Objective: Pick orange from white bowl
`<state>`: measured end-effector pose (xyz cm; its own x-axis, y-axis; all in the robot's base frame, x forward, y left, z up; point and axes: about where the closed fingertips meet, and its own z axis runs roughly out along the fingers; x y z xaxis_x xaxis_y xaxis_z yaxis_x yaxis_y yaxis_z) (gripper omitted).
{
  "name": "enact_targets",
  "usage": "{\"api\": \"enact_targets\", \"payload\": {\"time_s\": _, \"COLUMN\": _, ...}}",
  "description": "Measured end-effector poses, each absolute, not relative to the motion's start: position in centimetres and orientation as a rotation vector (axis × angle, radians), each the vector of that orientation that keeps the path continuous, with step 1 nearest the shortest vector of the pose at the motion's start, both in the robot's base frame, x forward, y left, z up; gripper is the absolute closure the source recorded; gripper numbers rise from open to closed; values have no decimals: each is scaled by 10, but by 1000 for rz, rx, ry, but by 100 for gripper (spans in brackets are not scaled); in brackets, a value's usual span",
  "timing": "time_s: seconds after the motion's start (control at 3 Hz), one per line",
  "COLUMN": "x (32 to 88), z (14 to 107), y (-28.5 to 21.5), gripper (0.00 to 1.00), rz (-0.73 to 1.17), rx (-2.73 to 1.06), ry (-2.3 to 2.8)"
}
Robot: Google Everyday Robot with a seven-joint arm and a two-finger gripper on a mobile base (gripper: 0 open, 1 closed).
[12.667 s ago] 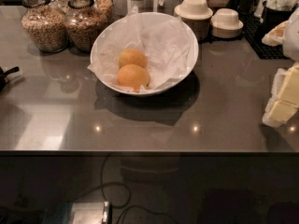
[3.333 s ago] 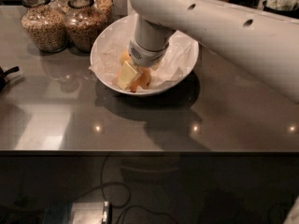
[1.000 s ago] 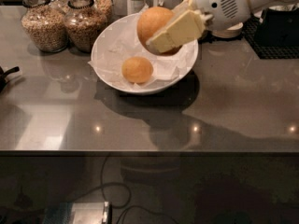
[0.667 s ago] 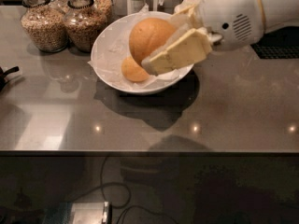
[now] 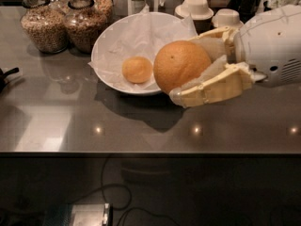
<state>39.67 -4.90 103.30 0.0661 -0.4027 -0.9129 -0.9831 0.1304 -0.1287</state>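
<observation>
**Q:** Hand state, quick?

**A:** My hand (image 5: 188, 69) is closed around the orange (image 5: 181, 73). One finger is across its upper back, the other under its front. The fruit fills the gap between them.

**Q:** Where's the orange relative to the bowl?

**A:** It's up off the bench (image 5: 56, 121), at the front-right edge of the white bowl (image 5: 95, 55), overlapping the rim from this view. I can't tell whether it's fully outside the rim or hanging over it.

**Q:** Which way does it lie from you?

**A:** It's at my fingertips, left of my wrist. My arm comes in from the right and the fingers point left, toward the bowl. It's round, so there's no long axis to line up.

**Q:** Anything left in the bowl?

**A:** The smaller orange (image 5: 137, 69), sitting on the paper lining, just left of the one I hold and apart from it.

**Q:** So what does the next move turn on?

**A:** My guess is pulling back right and up, away from the rim. The bowl is on the fingertip side, so backing out along my wrist looks clear.

**Q:** Risk?

**A:** Probably roll-out, since the skin is smooth and only two fingers hold it.
</observation>
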Motion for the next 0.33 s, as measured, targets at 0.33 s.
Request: {"api": "enact_targets", "payload": {"time_s": 0.33, "x": 397, "z": 1033, "y": -49, "gripper": 100, "rz": 796, "rx": -1424, "ry": 1490}}
